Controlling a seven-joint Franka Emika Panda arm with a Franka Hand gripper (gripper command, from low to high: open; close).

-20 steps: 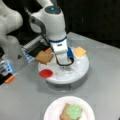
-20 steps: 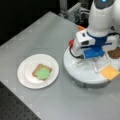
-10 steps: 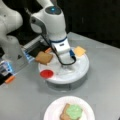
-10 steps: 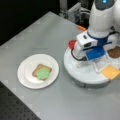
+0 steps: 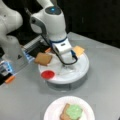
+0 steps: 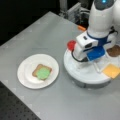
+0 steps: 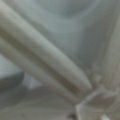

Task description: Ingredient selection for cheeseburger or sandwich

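Observation:
My gripper is down over the middle of the round white tray, its fingertips close to the tray's surface; it also shows in a front view. On the tray lie ingredients: a brown bread slice, a red tomato disc and a yellow cheese square. The tomato, the cheese and the bread ring the gripper, none between its fingers that I can see. The sandwich is a bread slice topped with green lettuce. The wrist view shows only blurred white surfaces.
The sandwich rests on a white round plate on the grey table, apart from the tray. A small orange piece lies behind the tray. My own white robot base stands at a front view's left.
The gripper has turned slightly over the tray's middle. The ingredients have shifted slightly round with the tray; the plate has not moved.

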